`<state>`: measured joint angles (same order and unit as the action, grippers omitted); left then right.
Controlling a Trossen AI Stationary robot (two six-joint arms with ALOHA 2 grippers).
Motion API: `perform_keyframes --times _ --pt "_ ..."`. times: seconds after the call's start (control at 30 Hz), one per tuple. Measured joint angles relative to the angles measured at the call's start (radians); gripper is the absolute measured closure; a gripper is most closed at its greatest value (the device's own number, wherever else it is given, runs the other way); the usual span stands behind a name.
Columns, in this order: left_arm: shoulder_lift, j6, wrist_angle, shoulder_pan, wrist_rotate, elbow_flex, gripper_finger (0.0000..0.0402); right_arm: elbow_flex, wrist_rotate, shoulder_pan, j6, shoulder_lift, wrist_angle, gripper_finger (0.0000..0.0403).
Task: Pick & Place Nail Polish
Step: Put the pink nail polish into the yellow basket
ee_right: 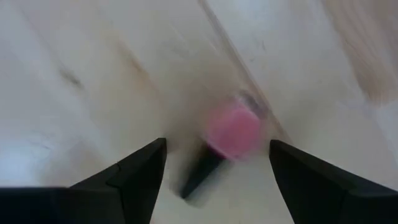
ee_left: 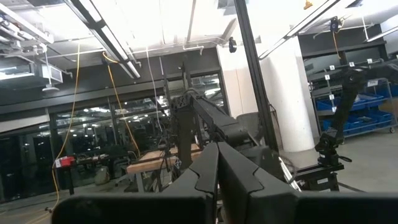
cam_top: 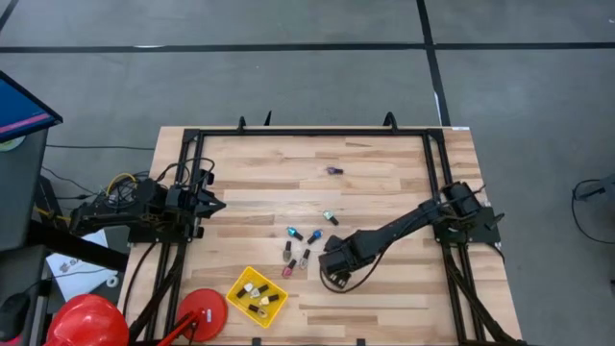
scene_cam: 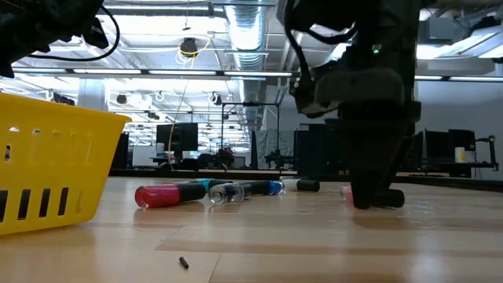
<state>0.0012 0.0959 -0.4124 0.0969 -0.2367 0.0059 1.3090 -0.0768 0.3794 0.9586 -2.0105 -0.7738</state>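
A pink nail polish bottle (ee_right: 233,132) with a dark cap (ee_right: 200,173) lies on its side on the wooden table. My right gripper (ee_right: 217,146) is open and points down over it, one finger on each side, with a gap to each. In the low view the gripper (scene_cam: 371,154) stands low at the table, and the cap (scene_cam: 391,199) sticks out beside it. In the high view the gripper (cam_top: 332,264) hides this bottle. My left gripper (cam_top: 219,204) is shut and empty at the table's left side.
Several more bottles (cam_top: 300,245) lie loose on the table just left of my right gripper, and one (cam_top: 333,170) lies farther back. A yellow basket (cam_top: 233,288) holding bottles stands near the front edge, with a red round thing (cam_top: 202,312) beside it.
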Motion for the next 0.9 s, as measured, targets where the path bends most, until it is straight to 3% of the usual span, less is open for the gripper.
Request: perform_keyframes --times 0.23,0.63,0.9 --pt "0.000 0.000 -0.002 0.000 0.000 0.000 0.0401 0.001 0.015 0.000 0.011 -0.029 -0.015 0.0144" --pt "-0.001 0.000 -0.008 0.000 0.000 0.000 0.0401 -0.002 0.021 0.012 -0.019 -0.024 -0.022 0.0290" --pt "-0.001 0.000 -0.009 0.000 0.000 0.000 0.0401 -0.002 0.011 0.015 -0.052 -0.024 -0.025 0.0349"
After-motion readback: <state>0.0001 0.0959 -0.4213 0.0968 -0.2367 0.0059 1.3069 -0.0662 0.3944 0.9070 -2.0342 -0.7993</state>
